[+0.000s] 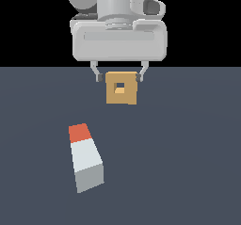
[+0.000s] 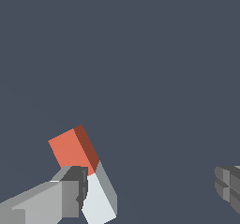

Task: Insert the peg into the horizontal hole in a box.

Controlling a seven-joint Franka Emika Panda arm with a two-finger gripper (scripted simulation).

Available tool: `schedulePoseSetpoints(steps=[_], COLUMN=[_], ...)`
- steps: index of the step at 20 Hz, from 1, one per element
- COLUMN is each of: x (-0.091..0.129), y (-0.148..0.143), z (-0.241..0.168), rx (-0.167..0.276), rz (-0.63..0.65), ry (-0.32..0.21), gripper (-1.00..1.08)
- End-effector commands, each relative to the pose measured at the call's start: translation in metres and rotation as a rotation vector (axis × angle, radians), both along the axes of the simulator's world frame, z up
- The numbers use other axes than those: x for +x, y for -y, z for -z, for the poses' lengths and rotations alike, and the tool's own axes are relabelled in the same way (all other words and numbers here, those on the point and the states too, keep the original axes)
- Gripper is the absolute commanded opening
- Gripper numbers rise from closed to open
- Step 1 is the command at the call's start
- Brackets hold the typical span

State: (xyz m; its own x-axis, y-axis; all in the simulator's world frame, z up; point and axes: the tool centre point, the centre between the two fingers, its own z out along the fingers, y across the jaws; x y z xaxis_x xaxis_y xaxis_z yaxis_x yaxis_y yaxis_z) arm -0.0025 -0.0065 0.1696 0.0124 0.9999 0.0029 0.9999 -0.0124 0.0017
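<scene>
Exterior view: gripper [image 1: 119,78] hangs above grey floor [image 1: 188,172], jaws spread wide, nothing between them. Tan box [image 1: 122,89] sits right behind fingertips, square hole [image 1: 120,87] facing camera. Peg [image 1: 85,156] lies flat on floor, well apart from box, toward exterior view's left, orange-red end pointing away from camera. Wrist view: peg's red end [image 2: 70,150] shows just beside one finger [image 2: 70,195].

Beneath your jaws, a flat, evenly lit slate-blue floor [image 1: 188,172]; behind them, plain black backdrop [image 1: 28,21].
</scene>
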Motion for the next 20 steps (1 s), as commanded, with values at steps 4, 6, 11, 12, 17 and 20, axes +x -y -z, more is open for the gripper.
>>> schedulePoseSetpoints(steps=[4, 6, 11, 12, 17, 20], x=[-0.001, -0.002, -0.009, -0.011, -0.023, -0.031], y=[0.001, 0.003, 0.011, 0.013, 0.028, 0.04], z=[0.001, 0.003, 0.01, 0.012, 0.026, 0.036], rx=[0.0, 0.0, 0.0, 0.0, -0.001, -0.001], rz=[-0.004, -0.012, -0.049, -0.059, -0.123, -0.172], ry=[0.0, 0.0, 0.0, 0.0, 0.0, 0.0], gripper=[1.0, 1.0, 1.0, 1.0, 1.0, 1.0])
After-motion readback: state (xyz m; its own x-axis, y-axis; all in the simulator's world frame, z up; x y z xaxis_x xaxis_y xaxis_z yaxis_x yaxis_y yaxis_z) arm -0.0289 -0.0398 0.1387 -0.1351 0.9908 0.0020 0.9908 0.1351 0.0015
